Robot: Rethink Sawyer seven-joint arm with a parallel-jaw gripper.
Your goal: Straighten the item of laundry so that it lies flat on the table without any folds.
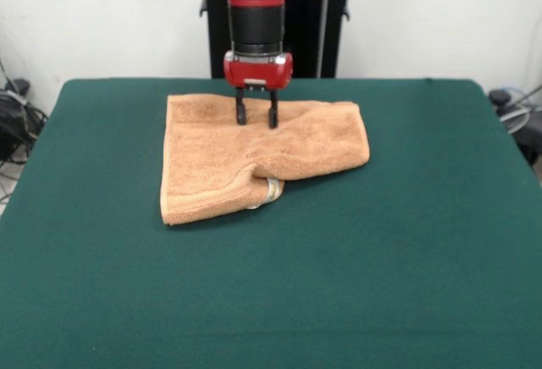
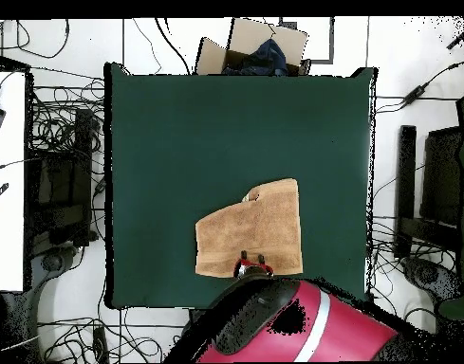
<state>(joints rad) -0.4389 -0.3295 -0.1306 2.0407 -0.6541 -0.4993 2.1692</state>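
The peach-orange towel [image 1: 254,153] [image 2: 254,230] lies on the dark green table [image 1: 271,293] [image 2: 216,133], toward its far side in the front view. Its right part is folded over, with a rolled fold at the near edge where the small white tag [image 1: 271,190] peeks out. My gripper [image 1: 257,120] [image 2: 251,259] stands over the towel's far edge, open, its two black fingers [image 1: 241,113] pointing down onto the cloth with nothing gripped between them.
A cardboard box [image 2: 250,49] stands beyond the table's top edge in the overhead view. Cables and dark equipment [image 2: 60,190] lie on the floor along both sides. The red arm [image 2: 292,327] covers the table's edge nearest the robot.
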